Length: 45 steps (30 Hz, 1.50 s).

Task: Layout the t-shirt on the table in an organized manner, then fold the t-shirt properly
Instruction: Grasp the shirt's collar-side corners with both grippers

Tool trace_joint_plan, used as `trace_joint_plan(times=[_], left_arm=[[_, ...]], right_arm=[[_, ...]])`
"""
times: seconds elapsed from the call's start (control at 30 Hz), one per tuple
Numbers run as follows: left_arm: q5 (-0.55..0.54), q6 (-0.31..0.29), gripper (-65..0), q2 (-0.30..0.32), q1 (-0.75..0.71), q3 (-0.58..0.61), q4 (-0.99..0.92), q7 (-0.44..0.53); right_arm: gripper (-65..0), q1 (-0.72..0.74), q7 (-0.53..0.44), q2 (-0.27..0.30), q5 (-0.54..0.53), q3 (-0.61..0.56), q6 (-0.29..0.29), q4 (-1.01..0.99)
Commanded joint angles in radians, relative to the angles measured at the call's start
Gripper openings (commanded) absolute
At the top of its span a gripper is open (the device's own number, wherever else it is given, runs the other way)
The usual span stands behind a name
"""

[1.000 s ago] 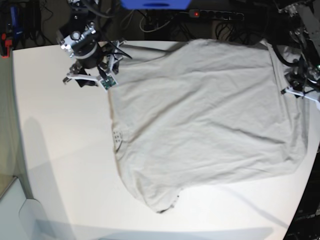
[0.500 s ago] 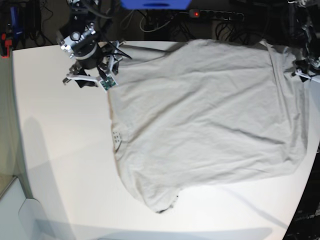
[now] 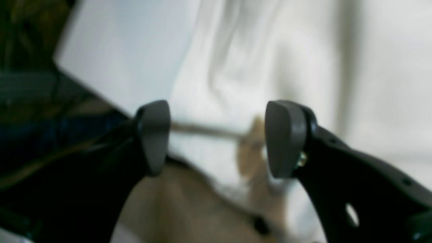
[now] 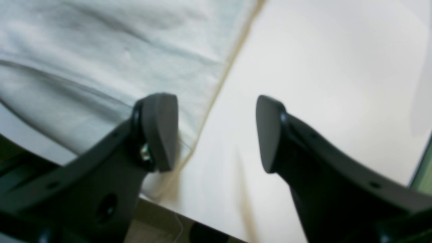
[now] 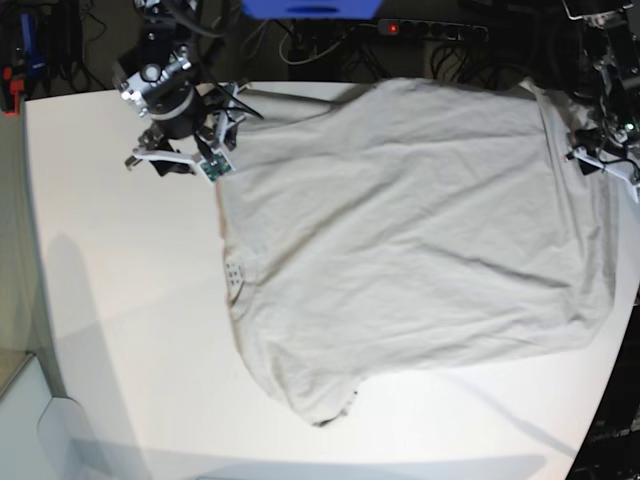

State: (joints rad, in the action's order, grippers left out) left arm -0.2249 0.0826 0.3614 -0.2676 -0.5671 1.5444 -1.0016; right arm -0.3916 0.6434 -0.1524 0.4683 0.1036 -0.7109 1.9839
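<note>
Your t-shirt (image 5: 410, 240) lies spread out on the white desk (image 5: 120, 300), mostly flat with shallow wrinkles, filling the middle and camera-right part of the base view; the neck opening with its small printed label (image 5: 236, 270) faces camera-left, and one sleeve (image 5: 310, 395) sticks out toward the near edge. The far and camera-right edges of the shirt reach the desk's rim. Your right tool (image 4: 216, 133) is released, jaws apart with nothing between them; it sits at the far camera-left corner of the shirt, just beside the cloth, and in its wrist view one pad (image 4: 160, 131) is over the hem edge while the other is over bare desk. In the base view that same tool (image 5: 185, 155) shows near the shirt's upper corner. Your left tool (image 3: 216, 138) is also released, jaws spread, no fabric pinched; its wrist view is blurred but shows pale cloth folds and the desk edge underneath. In the base view it (image 5: 600, 160) hangs at the camera-right side over the shirt's edge. You can't tell whether either tool touches the fabric. A power strip (image 5: 430, 30) with a red light lies behind the desk.
</note>
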Motion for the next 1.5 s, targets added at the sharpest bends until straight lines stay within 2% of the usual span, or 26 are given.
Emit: trace_joint_plan(times=[0.0,0.13,0.2,0.3,0.4,0.47,0.83,0.97,1.23,1.47], left_arm=[[0.008,-0.007,-22.0,0.020,0.023,-0.008,0.003,0.014],[0.008,-0.025,-22.1,0.020,0.037,-0.008,-0.057,0.014],[0.008,-0.025,-25.3,0.020,0.037,-0.008,-0.069,0.016],[0.006,-0.025,-37.4,0.018,0.037,-0.008,-0.077,0.031],[0.008,-0.025,-53.0,-0.003,0.037,-0.008,-0.077,0.040],[0.008,-0.025,-57.6,-0.006,0.037,-0.008,-0.077,0.039],[0.008,-0.024,-59.5,-0.026,0.037,0.089,-0.074,0.042],[0.008,-0.024,-65.0,-0.043,0.038,0.098,-0.072,0.042],[0.008,-0.024,-64.6,-0.065,0.055,0.100,-0.072,0.033],[0.008,-0.024,-64.6,-0.078,0.055,0.100,-0.061,0.031]], right_arm=[[-27.8,0.003,-0.020,-0.003,-0.007,-0.002,0.013,0.016],[-27.8,0.003,-0.020,-0.003,-0.007,-0.003,0.013,0.015],[-27.7,0.003,-0.020,-0.003,-0.007,-0.005,0.013,0.015],[-27.7,0.003,-0.020,-0.003,-0.007,-0.034,0.013,0.013],[-27.7,0.000,-0.020,-0.002,-0.007,-0.071,0.013,0.013],[-27.7,0.001,-0.020,-0.002,-0.007,-0.072,0.013,0.010],[-27.7,0.044,-0.020,0.004,-0.006,-0.057,0.013,-0.030],[-27.7,0.058,-0.020,0.020,-0.006,-0.055,0.013,-0.085],[-27.7,0.092,-0.021,0.027,-0.006,0.008,0.013,-0.165],[-27.7,0.082,-0.020,0.049,-0.006,0.006,0.013,-0.203]])
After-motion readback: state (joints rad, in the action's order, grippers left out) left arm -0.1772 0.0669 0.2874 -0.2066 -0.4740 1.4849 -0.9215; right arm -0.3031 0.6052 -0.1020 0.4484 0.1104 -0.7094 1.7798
